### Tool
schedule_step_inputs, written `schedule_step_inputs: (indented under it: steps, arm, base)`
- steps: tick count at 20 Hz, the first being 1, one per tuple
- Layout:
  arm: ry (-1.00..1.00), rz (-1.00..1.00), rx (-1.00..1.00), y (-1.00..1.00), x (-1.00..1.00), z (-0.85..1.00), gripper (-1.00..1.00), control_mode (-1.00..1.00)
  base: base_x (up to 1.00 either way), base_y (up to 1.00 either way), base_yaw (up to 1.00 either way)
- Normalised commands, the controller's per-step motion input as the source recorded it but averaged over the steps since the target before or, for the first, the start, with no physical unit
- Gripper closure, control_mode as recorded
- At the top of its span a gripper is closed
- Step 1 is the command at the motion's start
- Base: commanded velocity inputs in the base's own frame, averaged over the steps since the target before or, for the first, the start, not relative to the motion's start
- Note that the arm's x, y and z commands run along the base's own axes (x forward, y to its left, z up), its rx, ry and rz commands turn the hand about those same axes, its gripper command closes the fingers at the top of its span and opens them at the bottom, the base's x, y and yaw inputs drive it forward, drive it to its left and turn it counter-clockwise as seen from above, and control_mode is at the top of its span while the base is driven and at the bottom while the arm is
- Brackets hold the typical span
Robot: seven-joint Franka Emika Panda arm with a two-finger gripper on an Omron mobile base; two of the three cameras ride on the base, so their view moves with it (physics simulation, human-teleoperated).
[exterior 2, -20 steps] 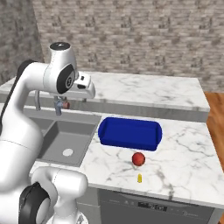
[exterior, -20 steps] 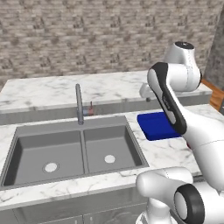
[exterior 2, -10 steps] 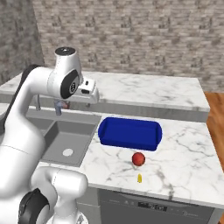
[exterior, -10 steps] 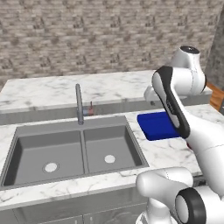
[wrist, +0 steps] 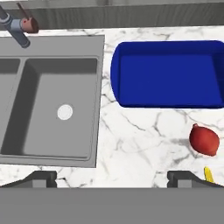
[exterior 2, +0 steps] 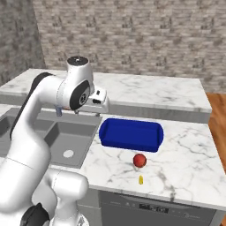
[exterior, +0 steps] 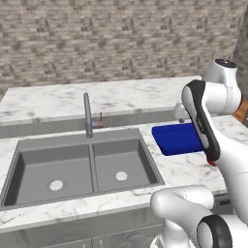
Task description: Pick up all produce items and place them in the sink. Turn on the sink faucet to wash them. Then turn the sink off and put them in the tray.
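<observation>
A small round red fruit (exterior 2: 140, 160) lies on the marble counter just in front of the deep-blue tray (exterior 2: 130, 145). My gripper (exterior 2: 102, 107) hangs high above the counter between the sink (exterior 2: 65, 132) and the tray, open and holding nothing. In the hand view the fruit (wrist: 204, 140) sits lower right, beyond my right fingertip (wrist: 183, 178), with the tray (wrist: 168, 74) above it and the sink's right bowl (wrist: 43, 109) at left. The faucet (exterior: 87, 116) stands behind the sink (exterior: 53, 164), its lever marked red. No water shows.
A tiny yellow item (exterior 2: 141, 179) lies on the counter in front of the fruit, near the front edge. A raised marble ledge and a brick wall run behind the sink. The counter ends at the right beside wooden floor.
The arm has swung to the right, carrying the open hand from near the faucet toward the tray. The fruit, tray and sink have stayed put.
</observation>
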Motion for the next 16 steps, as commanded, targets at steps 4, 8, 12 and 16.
schedule_step_inputs:
  steps: [4, 8, 12, 16]
  arm:
    - [0.04, 0.00, 0.00, -0.38, -0.19, -0.16, -1.00, -1.00]
    - [0.08, -0.03, 0.00, -0.35, -0.04, -0.23, -1.00, -1.00]
    - [0.11, -0.09, -0.02, -0.24, 0.00, -0.27, -1.00, -1.00]
    - [0.12, -0.08, -0.06, -0.21, 0.00, -0.32, -1.00, -1.00]
  base:
    - [0.00, 0.00, 0.00]
    - [0.00, 0.00, 0.00]
    - [0.00, 0.00, 0.00]
    - [0.00, 0.00, 0.00]
